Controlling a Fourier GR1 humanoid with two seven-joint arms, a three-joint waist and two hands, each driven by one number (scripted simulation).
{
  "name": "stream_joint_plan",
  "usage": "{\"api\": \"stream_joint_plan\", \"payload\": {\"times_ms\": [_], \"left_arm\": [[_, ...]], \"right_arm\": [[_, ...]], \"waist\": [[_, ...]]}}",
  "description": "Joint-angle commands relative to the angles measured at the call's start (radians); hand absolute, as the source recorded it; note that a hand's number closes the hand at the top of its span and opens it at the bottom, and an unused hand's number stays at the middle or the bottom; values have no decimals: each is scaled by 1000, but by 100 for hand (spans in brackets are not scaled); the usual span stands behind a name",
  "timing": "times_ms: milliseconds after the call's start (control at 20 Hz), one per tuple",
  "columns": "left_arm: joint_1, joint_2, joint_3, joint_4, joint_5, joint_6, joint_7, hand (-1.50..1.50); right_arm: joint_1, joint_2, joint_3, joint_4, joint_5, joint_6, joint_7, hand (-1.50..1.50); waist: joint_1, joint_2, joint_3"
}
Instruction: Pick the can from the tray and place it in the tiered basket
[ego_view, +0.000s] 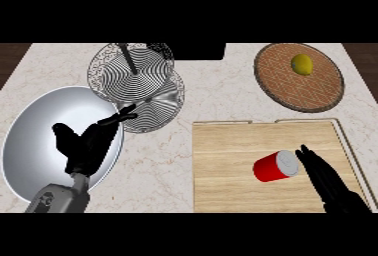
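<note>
On the marble tabletop (221, 95), the left hand (83, 144) rests open over a large silver plate (37, 125), fingers spread and pointing toward the wire tiered basket (136, 80), holding nothing. The basket's 2 round tiers stand just beside the plate. Right of them lies the wooden tray (221, 185), with the red can (277, 166) upright on it. The right hand (325, 182) is open, its straight fingers at the can's side. Behind, a yellow lemon (301, 63) sits on a round woven mat (295, 92).
</note>
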Motion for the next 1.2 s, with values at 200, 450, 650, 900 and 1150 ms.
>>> {"api": "stream_joint_plan", "payload": {"times_ms": [200,450,650,900,1150], "left_arm": [[-18,-55,34,40,-48,-34,12,0],[-66,-82,51,21,-93,-15,76,0],[-19,-91,84,33,-106,-69,31,0],[-59,-83,142,52,-92,-120,49,0],[-82,-120,122,4,-139,-91,120,0]], "right_arm": [[14,65,-34,135,2,-65,-141,-150],[-77,100,-77,226,-5,-52,-151,-150],[-125,136,-49,124,17,53,-22,-150],[-217,157,-130,330,-12,19,-121,-150],[-197,209,-81,438,45,-53,-201,-150]], "waist": [[-7,6,-4],[-5,7,-4],[-4,6,-5],[-3,7,-5],[-4,7,-5]]}}
